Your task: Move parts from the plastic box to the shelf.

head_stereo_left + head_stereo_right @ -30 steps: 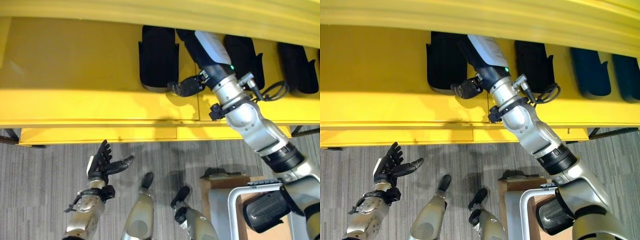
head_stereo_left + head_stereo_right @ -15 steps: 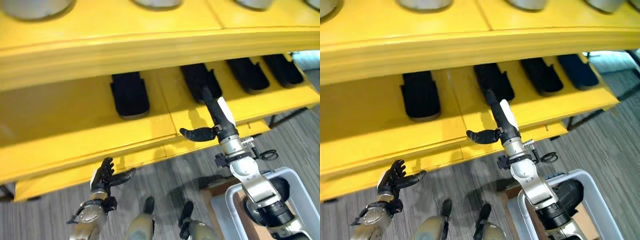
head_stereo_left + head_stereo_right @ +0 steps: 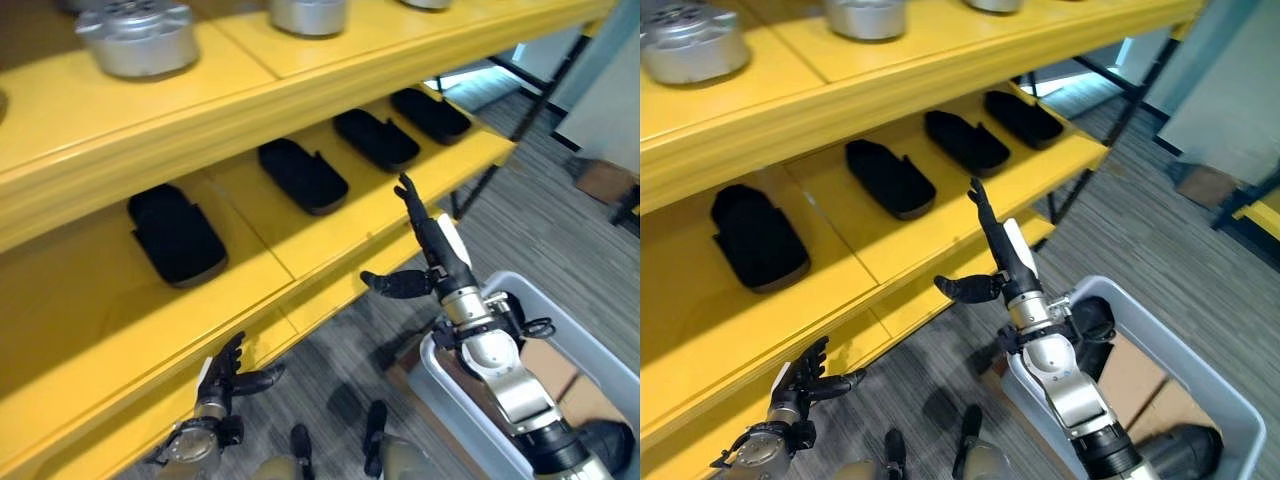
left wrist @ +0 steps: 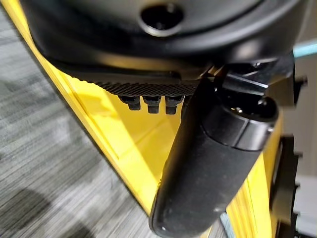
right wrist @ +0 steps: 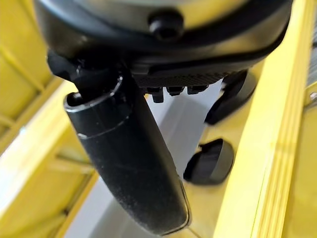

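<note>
- The right hand (image 3: 432, 243) is seen raised in front of the yellow shelf (image 3: 330, 215), with its fingers straight and pointing upward and its thumb stuck out sideways; nothing is held in it.
- The fingertips of that hand are seen close to the front edge of the middle shelf board, but it cannot be told whether the edge is touched.
- The left hand (image 3: 222, 375) is seen low down, near the lowest yellow board, with fingers spread and relaxed and thumb apart; nothing is held in it either.
- Four black parts (image 3: 302, 175) are laid in a row on the middle board of the shelf, apart from one another: one at the robot's left (image 3: 176, 233), two in the middle and one furthest to the right (image 3: 430, 114).
- In the right wrist view, two of these black parts (image 5: 212, 161) are seen past the thumb, resting on the yellow board.
- Silver round parts (image 3: 140, 37) are set on the upper board of the shelf.
- The grey plastic box (image 3: 1200, 372) is placed on the floor at the robot's right, below the right arm, with a dark part (image 3: 1185, 448) seen inside it.
- A grey striped floor (image 3: 530, 230) is seen beneath the shelf.
</note>
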Controlling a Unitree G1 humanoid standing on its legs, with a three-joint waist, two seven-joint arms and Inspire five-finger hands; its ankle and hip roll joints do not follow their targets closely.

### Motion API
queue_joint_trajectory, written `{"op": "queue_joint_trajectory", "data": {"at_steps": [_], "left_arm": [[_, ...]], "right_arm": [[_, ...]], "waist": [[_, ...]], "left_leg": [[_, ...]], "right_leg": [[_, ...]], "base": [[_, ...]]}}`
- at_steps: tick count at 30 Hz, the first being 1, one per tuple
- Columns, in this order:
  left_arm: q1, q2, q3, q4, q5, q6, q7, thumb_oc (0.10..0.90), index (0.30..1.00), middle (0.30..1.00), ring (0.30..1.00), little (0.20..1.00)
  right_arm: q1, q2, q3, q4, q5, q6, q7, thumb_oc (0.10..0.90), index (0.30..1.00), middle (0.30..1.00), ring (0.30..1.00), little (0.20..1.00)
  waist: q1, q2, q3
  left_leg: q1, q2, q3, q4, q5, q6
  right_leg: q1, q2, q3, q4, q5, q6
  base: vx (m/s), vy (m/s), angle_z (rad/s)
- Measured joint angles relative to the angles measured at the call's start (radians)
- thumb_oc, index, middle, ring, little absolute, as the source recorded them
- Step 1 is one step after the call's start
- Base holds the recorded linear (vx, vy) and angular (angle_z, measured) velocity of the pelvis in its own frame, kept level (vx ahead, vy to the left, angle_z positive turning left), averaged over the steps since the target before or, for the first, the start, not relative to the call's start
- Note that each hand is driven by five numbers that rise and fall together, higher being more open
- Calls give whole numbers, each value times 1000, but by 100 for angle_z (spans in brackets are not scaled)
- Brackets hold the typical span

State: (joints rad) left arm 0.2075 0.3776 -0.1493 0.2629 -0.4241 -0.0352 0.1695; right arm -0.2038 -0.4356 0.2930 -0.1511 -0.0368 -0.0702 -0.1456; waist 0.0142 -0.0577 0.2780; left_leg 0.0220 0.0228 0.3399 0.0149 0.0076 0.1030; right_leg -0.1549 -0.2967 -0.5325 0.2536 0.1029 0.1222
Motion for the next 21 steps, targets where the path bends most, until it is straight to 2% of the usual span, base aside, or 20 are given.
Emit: {"op": "queue_joint_trajectory", "data": {"at_steps": [1, 2, 3, 4, 5, 6, 8, 9, 11, 14, 15, 16, 21], "left_arm": [[0, -7, 0, -2, 0, -6, 0, 900, 1000, 1000, 1000, 1000], [6, -5, 9, -16, -1, -8, 0, 900, 1000, 1000, 1000, 1000], [10, -3, 24, -33, -1, -9, 2, 900, 1000, 1000, 1000, 1000], [9, -1, 37, -43, -2, -11, 3, 900, 1000, 1000, 1000, 1000], [5, 6, 41, -45, -1, -14, 2, 900, 1000, 1000, 1000, 1000], [3, 21, 52, -47, -2, -17, 1, 900, 1000, 1000, 1000, 1000], [5, 7, 77, -51, -2, -19, 1, 900, 1000, 1000, 1000, 1000], [18, -20, 83, -50, -3, -19, 2, 900, 1000, 1000, 1000, 1000], [31, -41, 84, -49, -3, -19, 1, 900, 1000, 1000, 1000, 1000], [60, -46, 84, -46, -3, -19, 0, 900, 1000, 1000, 1000, 1000], [60, -48, 81, -45, -3, -17, -1, 900, 1000, 1000, 1000, 1000], [60, -48, 83, -44, -3, -17, -1, 900, 1000, 1000, 1000, 1000], [60, -53, 83, -44, -3, -18, 0, 900, 1000, 1000, 1000, 1000]], "right_arm": [[-1, -4, 1, 0, 0, 3, 1, 900, 1000, 1000, 1000, 1000], [-15, -4, 9, 1, -1, 4, 0, 900, 1000, 1000, 1000, 1000], [-35, -4, 18, 0, -1, 4, 0, 900, 1000, 1000, 1000, 1000], [-56, -3, 25, 0, -3, 3, 0, 900, 1000, 1000, 1000, 1000], [-68, 0, 29, 0, -3, 2, -1, 900, 1000, 1000, 1000, 1000], [-86, 12, 42, 5, -3, 3, -9, 900, 1000, 1000, 1000, 1000], [-117, 10, 71, 9, -4, 3, -8, 900, 1000, 1000, 1000, 1000], [-112, -11, 78, 5, -4, 2, -9, 900, 1000, 1000, 1000, 1000], [-88, -39, 77, 5, -4, 3, -14, 900, 1000, 1000, 1000, 1000], [-58, -62, 75, 5, -4, 4, -15, 900, 1000, 1000, 1000, 1000], [-21, -77, 49, -4, -4, 4, -15, 900, 1000, 1000, 1000, 1000], [-10, -79, 43, -3, -4, 5, -16, 900, 1000, 1000, 1000, 1000], [20, -80, 38, -3, -3, 1, -15, 900, 1000, 1000, 1000, 1000]], "waist": [[16, 34, -8], [32, 40, -11], [52, 37, -14], [54, 30, -18], [54, 20, -24], [66, -5, -40], [72, 1, -45], [60, 16, -56], [54, 17, -67], [45, -5, -91], [23, -13, -96], [19, -17, -98], [3, -11, -123]], "left_leg": [[1, 42, 32, -2, 8, -11], [7, 60, 74, -4, 18, -25], [14, 71, 103, -3, 20, -29], [14, 74, 120, -3, 24, -36], [13, 72, 123, -4, 26, -57], [11, 75, 157, -2, 41, -85], [11, 95, 190, 0, 51, -108], [11, 123, 210, -2, 63, -126], [15, 153, 222, -1, 65, -155], [14, 170, 234, -6, 64, -172], [10, 183, 231, -5, 68, -179], [10, 181, 234, -4, 69, -180], [-11, 206, 260, -6, 74, -193]], "right_leg": [[34, -39, -50, 76, -29, 18], [56, -86, -124, 136, -47, 23], [80, -135, -171, 166, -57, 32], [114, -160, -175, 152, -60, 40], [157, -168, -176, 97, -10, 37], [204, -178, -194, -1, 23, 47], [204, -118, -243, -74, -12, 20], [200, -62, -228, -141, -12, 5], [191, -18, -197, -178, -5, -5], [162, 19, -145, -210, 2, -17], [161, 34, -135, -233, 14, -21], [160, 39, -132, -239, 17, -23], [125, 65, -108, -259, 28, -37]], "base": [[-86, -67, -101], [-54, -66, -122], [-25, -95, -109], [-33, -121, -83], [-50, -169, -65], [-54, -192, -74], [-36, -269, -88], [-7, -330, -77], [1, -235, -63], [14, -190, -59], [24, -220, -40], [29, -273, -22], [37, -180, -17]]}}
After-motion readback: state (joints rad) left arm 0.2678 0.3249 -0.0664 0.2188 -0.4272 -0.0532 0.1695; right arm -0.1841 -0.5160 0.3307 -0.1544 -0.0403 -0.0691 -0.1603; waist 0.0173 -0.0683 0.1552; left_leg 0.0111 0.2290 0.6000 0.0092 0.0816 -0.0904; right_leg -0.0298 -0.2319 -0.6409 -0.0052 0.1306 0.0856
